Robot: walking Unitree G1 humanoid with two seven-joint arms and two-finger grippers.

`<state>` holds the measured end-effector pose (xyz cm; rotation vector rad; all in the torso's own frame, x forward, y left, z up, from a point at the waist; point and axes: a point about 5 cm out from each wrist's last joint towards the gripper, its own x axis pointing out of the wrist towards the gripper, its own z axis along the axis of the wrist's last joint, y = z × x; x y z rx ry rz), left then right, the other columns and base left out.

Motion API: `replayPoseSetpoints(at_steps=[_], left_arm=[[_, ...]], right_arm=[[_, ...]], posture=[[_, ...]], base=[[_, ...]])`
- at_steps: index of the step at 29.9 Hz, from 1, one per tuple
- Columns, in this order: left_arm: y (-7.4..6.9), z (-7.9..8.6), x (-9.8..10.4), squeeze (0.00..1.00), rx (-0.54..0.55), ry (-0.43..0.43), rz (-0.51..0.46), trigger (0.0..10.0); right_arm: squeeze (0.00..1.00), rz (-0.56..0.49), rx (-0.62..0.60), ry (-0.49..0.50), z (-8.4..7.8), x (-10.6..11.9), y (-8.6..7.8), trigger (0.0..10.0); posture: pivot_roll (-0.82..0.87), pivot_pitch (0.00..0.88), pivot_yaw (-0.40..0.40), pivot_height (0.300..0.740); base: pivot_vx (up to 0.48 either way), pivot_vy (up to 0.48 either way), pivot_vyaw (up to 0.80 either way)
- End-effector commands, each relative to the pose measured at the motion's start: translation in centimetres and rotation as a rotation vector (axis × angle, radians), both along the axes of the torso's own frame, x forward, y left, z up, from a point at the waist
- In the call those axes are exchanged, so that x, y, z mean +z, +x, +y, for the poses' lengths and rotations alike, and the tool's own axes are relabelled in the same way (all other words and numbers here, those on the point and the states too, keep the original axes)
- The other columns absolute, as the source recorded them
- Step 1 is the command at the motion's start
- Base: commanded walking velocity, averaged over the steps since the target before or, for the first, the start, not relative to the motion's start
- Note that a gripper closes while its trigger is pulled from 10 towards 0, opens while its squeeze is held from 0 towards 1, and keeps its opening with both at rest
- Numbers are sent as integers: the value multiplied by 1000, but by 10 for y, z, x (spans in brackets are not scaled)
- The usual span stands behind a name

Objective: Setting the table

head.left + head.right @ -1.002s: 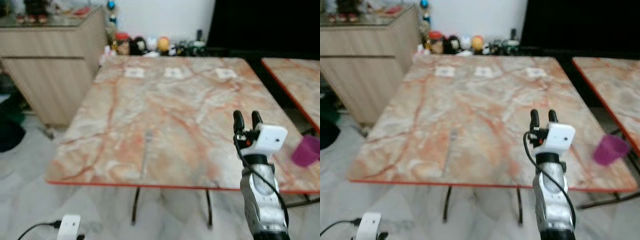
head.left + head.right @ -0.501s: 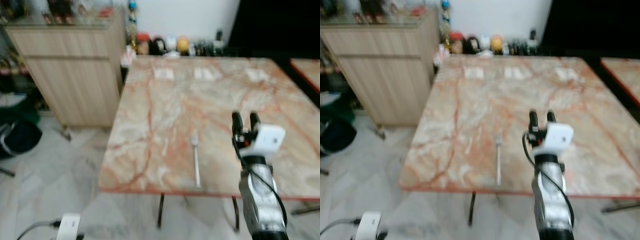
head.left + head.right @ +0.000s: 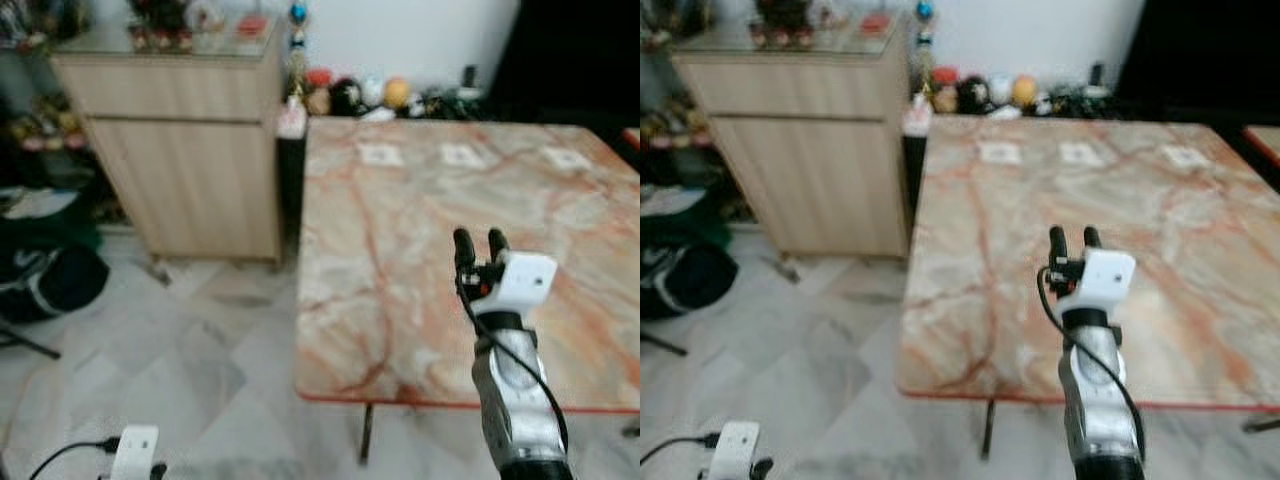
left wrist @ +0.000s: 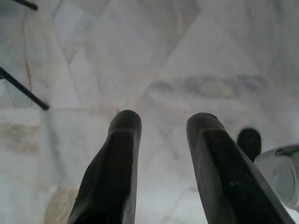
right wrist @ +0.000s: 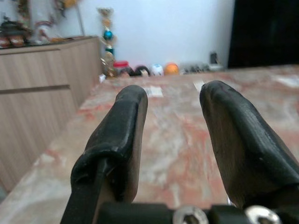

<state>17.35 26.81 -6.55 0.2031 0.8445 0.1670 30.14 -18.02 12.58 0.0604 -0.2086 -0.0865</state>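
- While the right gripper point(image 3: 475, 239) is raised over the marble table point(image 3: 400, 220), its fingers stand apart and hold nothing.
- Low over the pale floor point(image 4: 196, 56), the left gripper point(image 4: 161, 122) is open and empty too.
- Small objects on the wooden cabinet point(image 3: 190, 170) are too blurred to name.
- Three white squares point(image 3: 462, 155) lie at the table's far edge.

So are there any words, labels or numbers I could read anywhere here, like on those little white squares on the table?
None can be read.
Three white squares at the far side of the marble table: too small and blurred to show any print.
White box on the right hand's wrist: plain, no lettering visible.
Trinkets on the wooden cabinet and along the wall: too blurred to read.
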Motion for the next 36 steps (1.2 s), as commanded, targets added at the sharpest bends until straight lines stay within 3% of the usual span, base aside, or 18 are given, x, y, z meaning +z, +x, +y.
replayPoseSetpoints(at_steps=[1, 9, 17, 21, 22, 23, 30, 31, 36], left_arm=[[1, -3, -1, 0, -6, -8, 0, 10000], [0, -4, -1, 0, -35, 2, 11, 10000], [0, -4, -1, 0, -27, -4, 4, 10000], [-1, -5, -2, 0, -28, -5, 6, 10000], [0, -5, -2, 0, -28, -7, 7, 10000], [0, -6, -2, 0, -27, -8, 8, 10000], [0, -8, -3, 0, -26, -10, 9, 10000], [0, -7, -2, 0, -23, -10, 8, 10000], [0, -6, -2, 0, -22, -9, 9, 10000]], right_arm=[[0, 38, -52, 21, -15, -8, -3, 10000], [0, 134, -118, 48, -25, -25, -5, 10000], [0, 221, -147, 85, -33, -40, -3, 10000], [0, 256, -149, 50, -36, -44, 2, 10000], [267, 262, -152, 65, -40, -45, 6, 10000], [1000, 274, -152, 73, -41, -46, 9, 10000], [1000, 416, -173, 97, -47, -58, 23, 10000], [0, 439, -163, 116, -46, -60, 24, 10000], [0, 488, -138, 115, -42, -67, 26, 10000]], posture=[[162, 0, -20, 740], [162, 0, -20, 740], [159, 0, -20, 740], [159, 0, -20, 740], [156, 0, -18, 740], [156, 0, -18, 740], [161, 0, -21, 740], [165, 0, -22, 740], [164, 0, -21, 740]], base=[[0, 0, 0], [0, -282, 0], [0, 0, 0], [0, 0, 0], [0, 0, 0], [0, 0, 0], [0, 0, 0], [0, 0, 0], [0, 0, 0]])
